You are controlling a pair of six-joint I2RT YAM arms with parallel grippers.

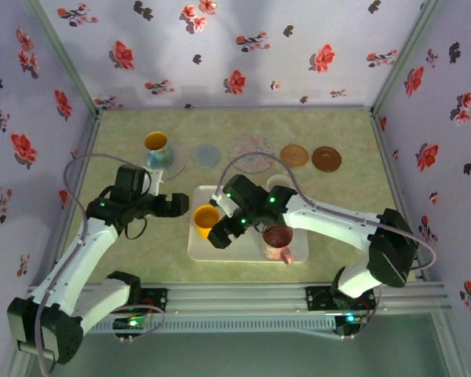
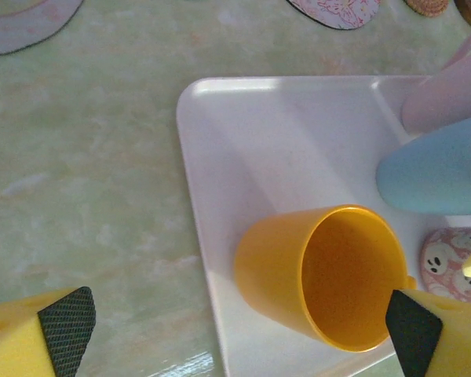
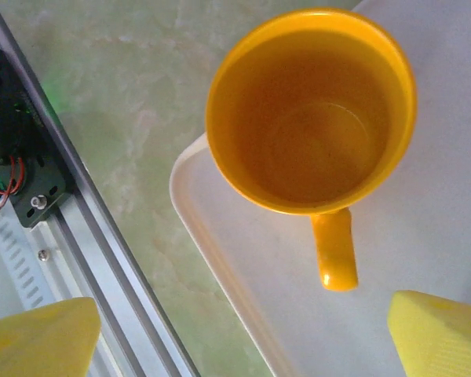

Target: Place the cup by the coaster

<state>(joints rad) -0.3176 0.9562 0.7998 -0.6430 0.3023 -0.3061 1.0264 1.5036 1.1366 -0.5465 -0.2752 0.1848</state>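
One table (image 1: 316,246): greenish top with flowery walls around it, and everything sits on this.
Left arm (image 1: 86,243): reaches in from 7 o'clock, elbow bent toward the middle. I'd guess that's so it can come at the cup side-on.
Right arm (image 1: 330,220): comes across from 5 o'clock, with its wrist tipped over the tray so its camera looks straight down into the cup.
Tray (image 1: 200,250): white, centre of the table toward 6, holding the cups.
Coasters: they run along the 12 o'clock side. There's a grey-blue coaster (image 1: 205,155), a bigger patterned coaster (image 1: 251,151) and two brown coasters (image 1: 293,155). Looks like that's where cups get parked.
Yellow cup (image 1: 206,217): pretty sure this is the one being worked. It's upright at the tray's 9 o'clock end, mouth up, handle (image 3: 335,251) sticking out, well apart from any coaster. Not lifted yet.
Red cup (image 1: 277,236): at the tray's 4 o'clock, left alone.
Left claw (image 1: 180,206): spread wide and empty, just beside the cup at its 10 o'clock. Its wrist view shows the cup between the pads (image 2: 67,330).
Right claw (image 1: 220,236): also wide and empty, near the cup's 5 o'clock.
Next, imo: one claw closes on the cup wall or rim and the other backs off so they don't clash.
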